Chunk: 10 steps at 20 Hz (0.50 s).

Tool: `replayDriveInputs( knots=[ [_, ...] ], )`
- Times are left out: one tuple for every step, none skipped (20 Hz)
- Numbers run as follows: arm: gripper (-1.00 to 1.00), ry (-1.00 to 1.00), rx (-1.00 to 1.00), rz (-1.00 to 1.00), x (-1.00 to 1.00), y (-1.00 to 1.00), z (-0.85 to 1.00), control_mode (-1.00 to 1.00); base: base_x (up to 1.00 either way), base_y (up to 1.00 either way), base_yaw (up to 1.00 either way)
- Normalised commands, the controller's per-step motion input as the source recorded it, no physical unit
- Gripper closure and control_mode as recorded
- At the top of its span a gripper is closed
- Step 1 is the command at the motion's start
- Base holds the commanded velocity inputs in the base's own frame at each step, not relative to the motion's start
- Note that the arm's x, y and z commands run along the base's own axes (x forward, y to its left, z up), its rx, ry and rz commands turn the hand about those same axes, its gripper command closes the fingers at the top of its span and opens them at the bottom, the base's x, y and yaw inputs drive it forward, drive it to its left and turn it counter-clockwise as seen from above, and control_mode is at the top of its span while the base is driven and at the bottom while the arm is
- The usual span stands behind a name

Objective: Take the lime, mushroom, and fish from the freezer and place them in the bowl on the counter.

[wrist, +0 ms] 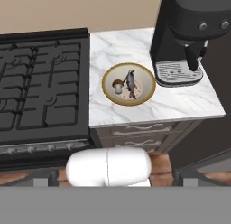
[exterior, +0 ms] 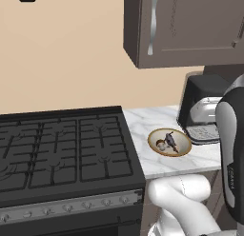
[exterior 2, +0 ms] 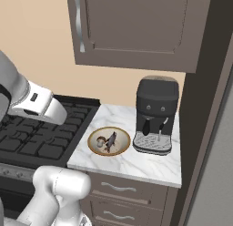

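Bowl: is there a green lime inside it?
No. In the hand view the bowl on the counter holds just a mushroom and a fish; nothing green.

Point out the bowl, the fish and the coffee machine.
bowl [wrist: 107,93]: hand view, wooden rim, left side.
fish [wrist: 131,83]: hand view, mid-body.
coffee machine [exterior 2: 157,98]: right base view, dark upper housing.

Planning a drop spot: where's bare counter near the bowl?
Free marble: behind the tan-rimmed wooden bowl toward the beige wall, and the front strip of white veined counter below the black coffee machine. Crowded: the narrow gap between bowl and machine tray; black stove borders left.
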Motion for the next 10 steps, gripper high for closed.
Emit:
replayDriveInputs(
  knots=[
    [-1.00, 0.00, 0.00, 0.00, 0.00, 0.00, 0.00, -1.00, 0.00, 0.00, 0.00],
    [-1.00, 0.00, 0.00, 0.00, 0.00, 0.00, 0.00, -1.00, 0.00, 0.00, 0.00],
    [-1.00, 0.00, 0.00, 0.00, 0.00, 0.00, 0.00, -1.00, 0.00, 0.00, 0.00],
    [-1.00, 0.00, 0.00, 0.00, 0.00, 0.00, 0.00, -1.00, 0.00, 0.00, 0.00],
    [-1.00, 0.00, 0.00, 0.00, 0.00, 0.00, 0.00, -1.00, 0.00, 0.00, 0.00],
    [-1.00, 0.00, 0.00, 0.00, 0.00, 0.00, 0.00, -1.00, 0.00, 0.00, 0.00],
    [-1.00, 0.00, 0.00, 0.00, 0.00, 0.00, 0.00, -1.00, 0.00, 0.00, 0.00],
    [-1.00, 0.00, 0.00, 0.00, 0.00, 0.00, 0.00, -1.00, 0.00, 0.00, 0.00],
    [-1.00, 0.00, 0.00, 0.00, 0.00, 0.00, 0.00, -1.00, 0.00, 0.00, 0.00],
    [-1.00, 0.00, 0.00, 0.00, 0.00, 0.00, 0.00, -1.00, 0.00, 0.00, 0.00]
  ],
)
